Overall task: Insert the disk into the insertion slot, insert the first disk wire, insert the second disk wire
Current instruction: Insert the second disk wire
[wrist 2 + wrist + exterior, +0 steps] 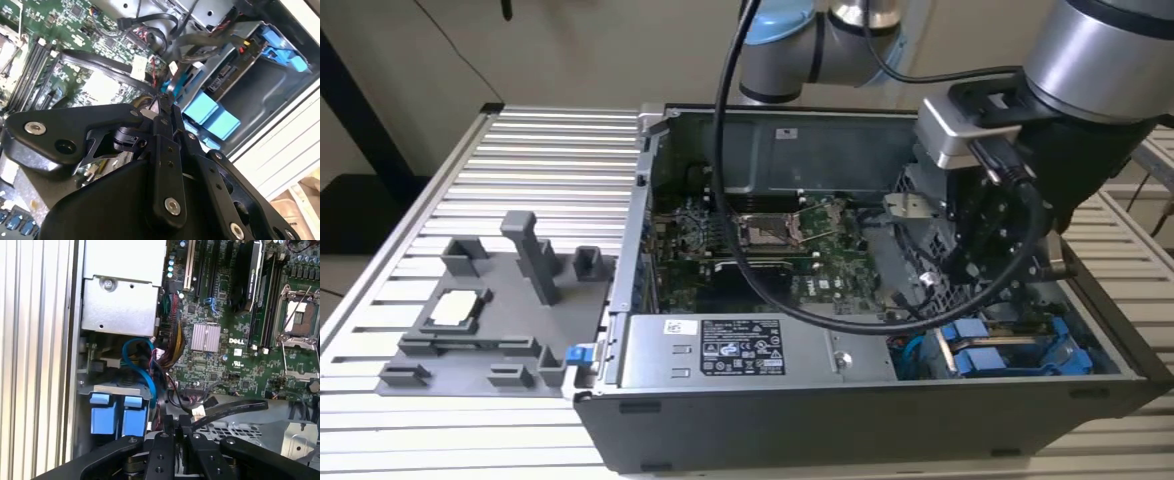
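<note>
While the tool (162, 107) hangs inside the case, fingers pinched shut on a thin wire end, the disk (1001, 350) sits in its slot at five o'clock. Wire looks limp, light; grip the stiff connector.

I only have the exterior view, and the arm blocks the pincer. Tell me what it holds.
Observer: In both wrist views the pincer looks shut on the end of a black flat wire.
Operator: Report where the wire runs.
Observer: In the second wrist view it loops away from the pincer over the green board.
Operator: Now place the blue carrier.
Observer: In the first wrist view the blue carrier sits by the case wall, near the pincer tip but apart from it.
</note>
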